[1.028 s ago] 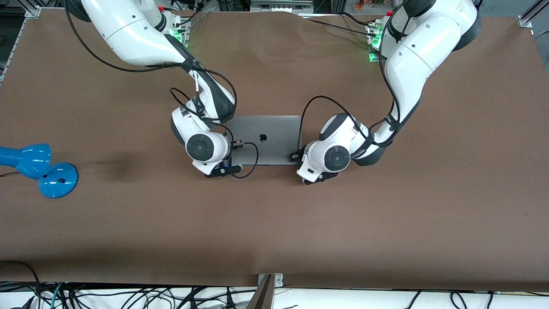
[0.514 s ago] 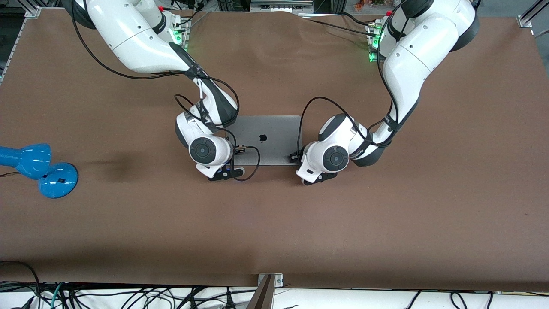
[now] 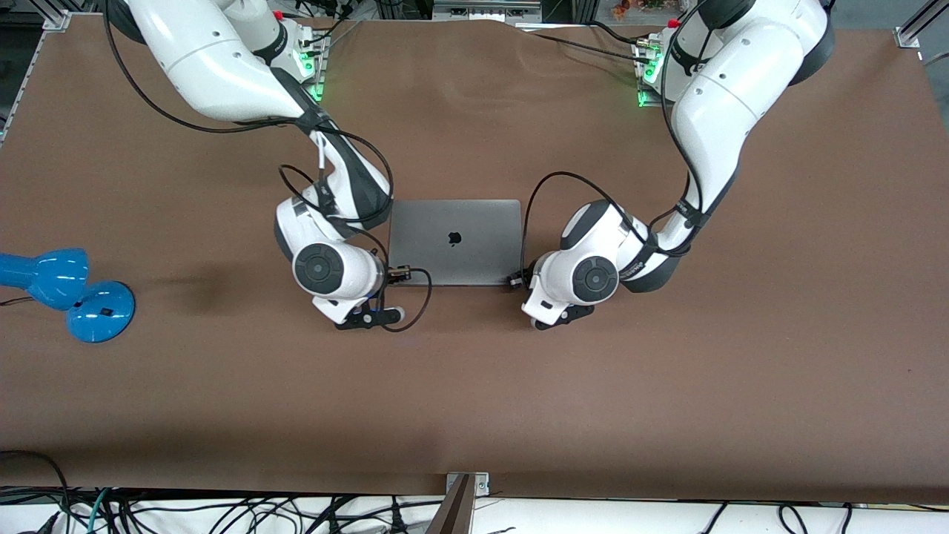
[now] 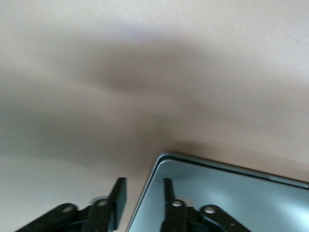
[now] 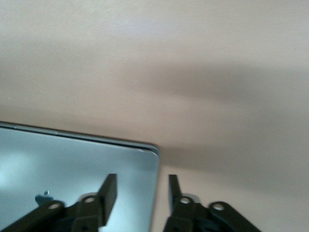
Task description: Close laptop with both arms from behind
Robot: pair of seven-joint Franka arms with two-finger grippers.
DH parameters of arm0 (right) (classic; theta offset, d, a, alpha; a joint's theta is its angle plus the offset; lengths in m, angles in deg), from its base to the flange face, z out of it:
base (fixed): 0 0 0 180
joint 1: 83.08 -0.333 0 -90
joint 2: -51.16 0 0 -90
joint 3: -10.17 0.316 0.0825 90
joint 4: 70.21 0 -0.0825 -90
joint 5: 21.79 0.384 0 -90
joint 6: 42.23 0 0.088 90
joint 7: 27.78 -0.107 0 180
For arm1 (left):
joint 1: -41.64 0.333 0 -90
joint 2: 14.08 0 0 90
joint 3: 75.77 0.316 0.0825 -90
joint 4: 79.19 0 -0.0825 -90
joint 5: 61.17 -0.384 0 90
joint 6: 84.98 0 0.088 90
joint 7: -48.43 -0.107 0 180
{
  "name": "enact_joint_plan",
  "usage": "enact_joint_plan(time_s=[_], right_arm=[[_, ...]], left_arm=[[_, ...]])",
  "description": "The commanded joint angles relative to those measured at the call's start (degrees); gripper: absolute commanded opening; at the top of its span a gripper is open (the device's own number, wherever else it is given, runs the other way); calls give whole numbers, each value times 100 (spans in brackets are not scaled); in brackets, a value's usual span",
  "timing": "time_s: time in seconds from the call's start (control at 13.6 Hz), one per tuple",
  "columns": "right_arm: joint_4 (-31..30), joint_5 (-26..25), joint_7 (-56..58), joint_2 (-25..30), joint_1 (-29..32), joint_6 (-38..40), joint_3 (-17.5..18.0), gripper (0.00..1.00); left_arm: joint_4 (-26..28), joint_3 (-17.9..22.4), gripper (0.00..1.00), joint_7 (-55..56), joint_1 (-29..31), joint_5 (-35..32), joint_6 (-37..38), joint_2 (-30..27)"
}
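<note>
Brown covering is stretched over the whole counter, and bundles of cables are seen along the edge nearest the front camera. At the middle of the counter, somewhat nearer the edge where the arm bases stand, the laptop is laid flat with its lid fully down; a dark apple logo is shown on the space-grey lid, and no other writing can be read.

The right gripper is positioned over the laptop's corner that is toward the right arm's end of the counter and nearest the front camera. Its jaws are parted narrowly and nothing is held between them; in the right wrist view one finger is seen over the lid and the other over the bare counter just beside the lid's edge.

The left gripper is placed likewise over the laptop's corner toward the left arm's end and nearest the front camera. Its jaws are also set a little apart and empty, one finger over the lid and one over the counter.

A blue desk lamp is lain at the edge at the right arm's end, well apart from the laptop.
</note>
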Motion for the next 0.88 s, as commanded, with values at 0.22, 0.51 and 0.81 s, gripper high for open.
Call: enact_joint_plan(time_s=[0.22,0.51,0.81], right_arm=[[-69,-46,86,683,739,878,34,100],[-51,-73,814,981,1232,1230,7,100],[-7,-108,912,1509,1365,1414,-290,100]], left_arm=[[176,470,100,-1024,56,-91,1690,-1885],[631,1181,100,-2371,73,391,2291,-3229],[1554,2157,100,-3225,56,613,2300,-4566]])
